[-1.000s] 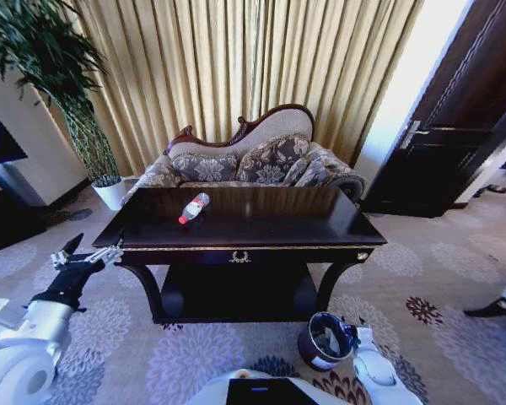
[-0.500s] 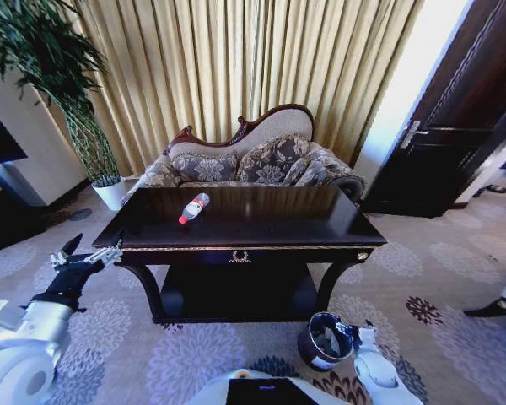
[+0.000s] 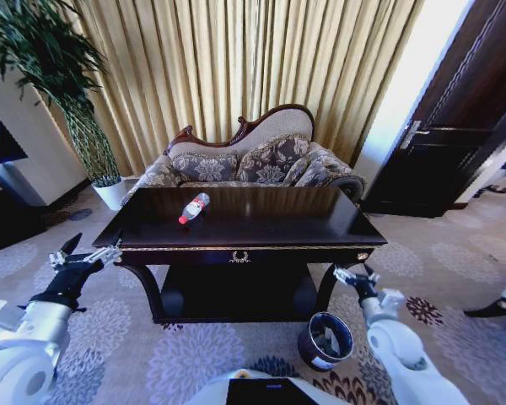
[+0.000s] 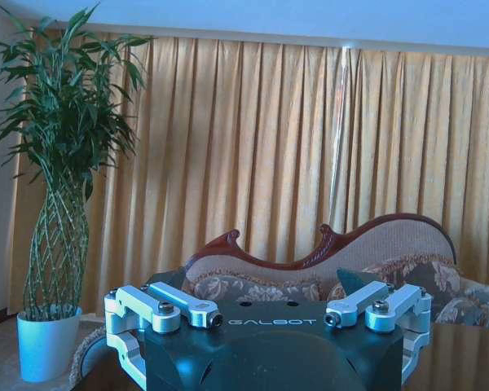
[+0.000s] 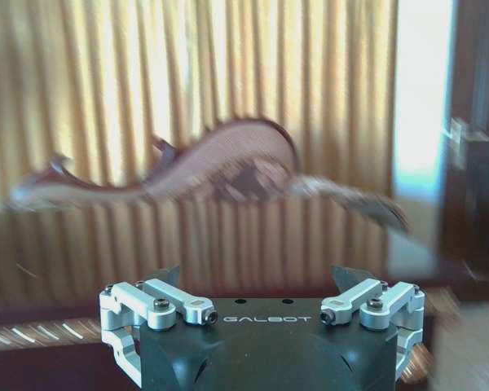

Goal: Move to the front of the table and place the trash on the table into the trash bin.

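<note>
head view: bottle (image 3: pixel 194 207) lies on table (image 3: pixel 270 221); right gripper (image 3: pixel 357 278) above bin (image 3: pixel 325 340), both grippers' jaws spread

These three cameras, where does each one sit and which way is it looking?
Head view: from the robot's head, looking forward and down at the dark glossy wooden table bearing a clear plastic bottle; left gripper and right gripper show, open, the right one near the round dark trash bin.
Left wrist view: on the left arm, facing the patterned wood-trimmed sofa, gold curtains and potted plant; its gripper shows.
Right wrist view: on the right arm, facing the same sofa; its gripper shows.
All three views share the sofa and curtains.
</note>
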`<state>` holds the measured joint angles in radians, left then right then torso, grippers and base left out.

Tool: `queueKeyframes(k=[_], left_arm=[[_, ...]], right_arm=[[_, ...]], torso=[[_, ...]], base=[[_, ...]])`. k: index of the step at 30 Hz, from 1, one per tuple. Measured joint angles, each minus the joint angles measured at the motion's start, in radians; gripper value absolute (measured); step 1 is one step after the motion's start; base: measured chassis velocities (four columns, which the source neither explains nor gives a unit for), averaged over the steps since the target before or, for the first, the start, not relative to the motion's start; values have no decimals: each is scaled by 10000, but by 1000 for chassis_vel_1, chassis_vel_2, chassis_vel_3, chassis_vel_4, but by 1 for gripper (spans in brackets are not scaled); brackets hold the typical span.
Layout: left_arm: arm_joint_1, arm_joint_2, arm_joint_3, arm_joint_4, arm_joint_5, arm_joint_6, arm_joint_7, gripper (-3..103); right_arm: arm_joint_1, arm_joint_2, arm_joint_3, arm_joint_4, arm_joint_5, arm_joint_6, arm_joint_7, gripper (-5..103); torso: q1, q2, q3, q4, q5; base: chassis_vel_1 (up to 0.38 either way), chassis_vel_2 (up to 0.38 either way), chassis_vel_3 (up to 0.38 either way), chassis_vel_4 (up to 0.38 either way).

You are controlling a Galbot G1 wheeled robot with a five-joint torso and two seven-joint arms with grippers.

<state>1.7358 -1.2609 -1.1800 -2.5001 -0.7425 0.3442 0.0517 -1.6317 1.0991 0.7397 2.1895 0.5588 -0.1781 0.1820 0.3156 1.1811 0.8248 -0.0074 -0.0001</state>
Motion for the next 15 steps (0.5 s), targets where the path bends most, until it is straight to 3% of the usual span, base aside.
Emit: queueKeyframes(k=[8,15], left_arm=[[-12,-24,19,1,-10,-79,11,100],[-8,-20,31,1,-17,-82,13,100]], right_arm=[[-437,-258,23,2776,174,-861,32,100],[-511,-257,-236,2872,-139,-1193,38,100]], torso=[[-1,1,-1,-1,-1],[0,0,0,-1,3]], base=[[0,0,0,0],[0,0,0,0]])
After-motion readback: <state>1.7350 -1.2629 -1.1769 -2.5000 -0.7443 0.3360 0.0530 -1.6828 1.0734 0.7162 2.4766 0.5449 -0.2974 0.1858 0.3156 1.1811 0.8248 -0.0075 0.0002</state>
